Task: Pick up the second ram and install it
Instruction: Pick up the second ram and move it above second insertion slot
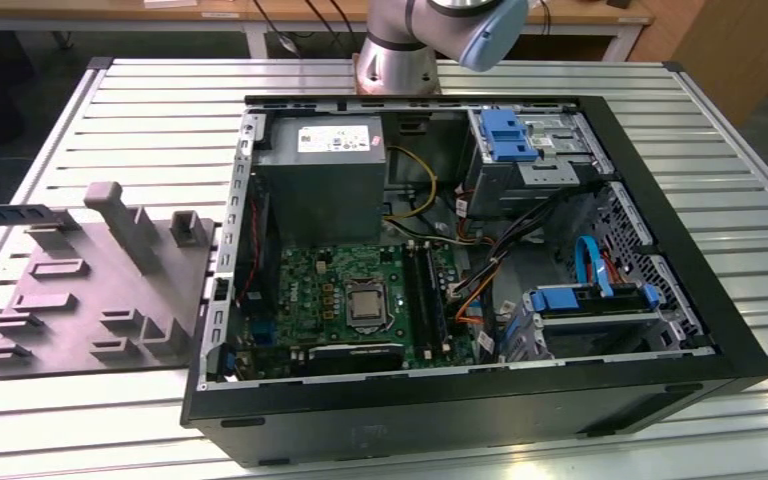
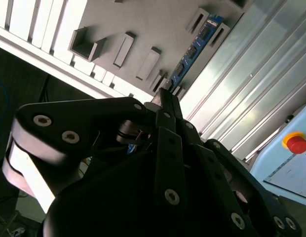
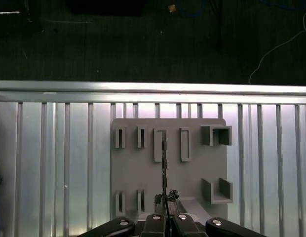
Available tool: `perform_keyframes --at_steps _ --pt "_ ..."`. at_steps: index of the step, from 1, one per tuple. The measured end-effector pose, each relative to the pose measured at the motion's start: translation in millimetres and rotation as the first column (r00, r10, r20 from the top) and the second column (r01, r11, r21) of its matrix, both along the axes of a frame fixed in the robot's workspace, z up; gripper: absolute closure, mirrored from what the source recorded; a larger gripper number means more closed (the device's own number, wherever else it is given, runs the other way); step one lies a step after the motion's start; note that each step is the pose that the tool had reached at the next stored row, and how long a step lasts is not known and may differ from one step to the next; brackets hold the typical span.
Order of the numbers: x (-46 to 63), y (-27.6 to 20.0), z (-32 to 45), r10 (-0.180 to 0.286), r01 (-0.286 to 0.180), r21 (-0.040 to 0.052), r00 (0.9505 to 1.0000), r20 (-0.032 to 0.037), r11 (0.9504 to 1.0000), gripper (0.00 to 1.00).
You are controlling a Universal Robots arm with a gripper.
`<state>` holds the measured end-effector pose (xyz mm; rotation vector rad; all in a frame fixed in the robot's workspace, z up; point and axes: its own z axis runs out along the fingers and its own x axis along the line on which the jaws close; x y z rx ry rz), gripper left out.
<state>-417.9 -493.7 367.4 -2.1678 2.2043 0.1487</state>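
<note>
The second ram [image 2: 195,52] is a thin dark-blue stick with white labels, held on edge in my gripper above the grey fixture plate [image 2: 158,24]. In the first wrist view the ram [image 3: 164,163] is edge-on, a thin dark line running above the plate [image 3: 192,170] from my fingertips. My gripper [image 3: 165,210] hangs above the plate's near edge with its fingers shut on the ram's near end. The black memory slots [image 1: 424,290] lie on the green motherboard [image 1: 344,300] inside the open computer case [image 1: 651,330].
The fixture plate [image 1: 91,300] lies at the exterior view's left, with tall posts [image 1: 107,205] on its far side. A dark bar [image 1: 11,212] reaches in from that view's left edge. The case holds a grey power supply [image 1: 317,170], cables and blue drive brackets [image 1: 507,135]. A red button [image 2: 297,143] is off the table.
</note>
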Motion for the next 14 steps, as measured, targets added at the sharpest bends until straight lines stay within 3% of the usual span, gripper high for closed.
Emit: perform_keyframes --at_steps 14 --pt "0.0 0.0 29.9 0.0 0.0 0.0284 1.0 0.0003 0.9996 0.89"
